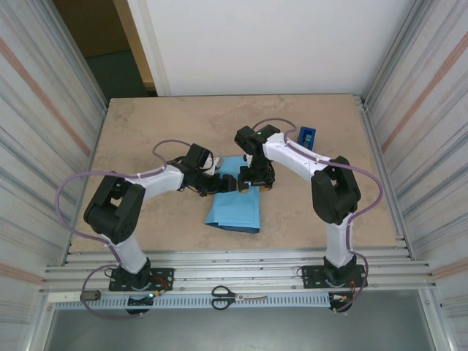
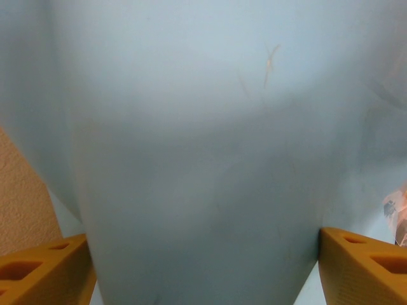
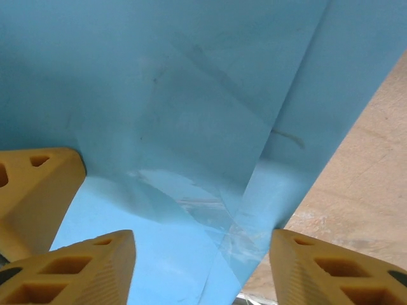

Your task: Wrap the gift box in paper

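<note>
Centrally, paper point(image 1: 234, 212), L gripper point(image 2: 203, 279) astride it, R gripper point(image 3: 202, 240) agape

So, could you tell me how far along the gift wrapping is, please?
Done: the thin sky-blue paper sheet is folded over, with a shiny patch, possibly tape, on the seam. In hand: the left claw and open right claw sit at that fold. Left: its near end lies flat, unfolded.

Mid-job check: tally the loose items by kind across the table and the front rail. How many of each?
Light-blue wrapping paper sheet: 1
Dark-blue tape dispenser: 1
Black-handled scissors: 1
Gift box, likely, out of sight inside the paper: 1
Total: 4
</note>
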